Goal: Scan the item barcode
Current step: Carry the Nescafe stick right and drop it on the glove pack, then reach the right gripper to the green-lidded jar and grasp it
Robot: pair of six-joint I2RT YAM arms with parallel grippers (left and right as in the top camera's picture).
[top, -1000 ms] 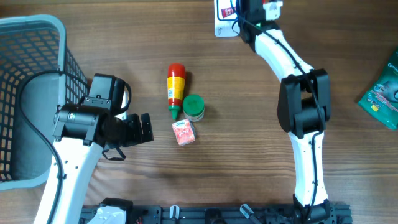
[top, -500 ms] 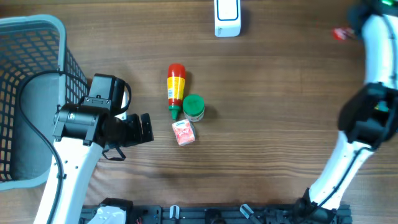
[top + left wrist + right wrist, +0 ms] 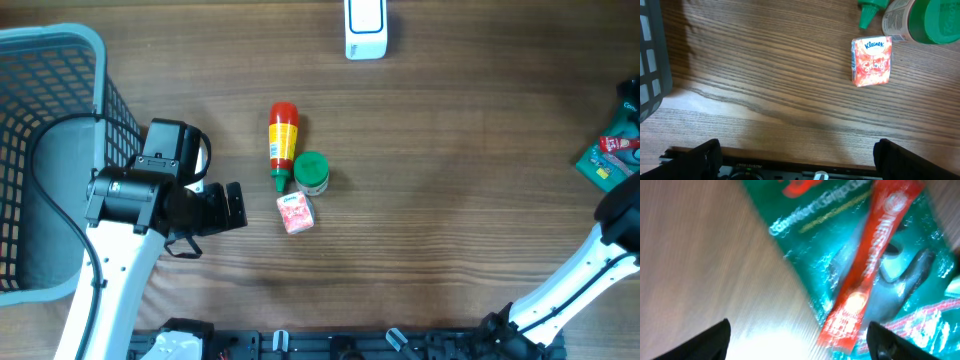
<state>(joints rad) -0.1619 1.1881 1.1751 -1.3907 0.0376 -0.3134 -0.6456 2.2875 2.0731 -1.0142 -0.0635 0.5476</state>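
A red sachet [image 3: 867, 265], a shiny green packet [image 3: 822, 270], a brown wood-grained table [image 3: 700, 255].

Basket [image 3: 50, 38] at the left of the counter [image 3: 450, 200]; sauce bottle [image 3: 284, 140], jar [image 3: 311, 172] and tissue pack [image 3: 295, 213] clustered near its middle.

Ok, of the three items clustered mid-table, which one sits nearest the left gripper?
The red Kleenex tissue pack; the green-lidded jar and sauce bottle lie beyond it from the left gripper.
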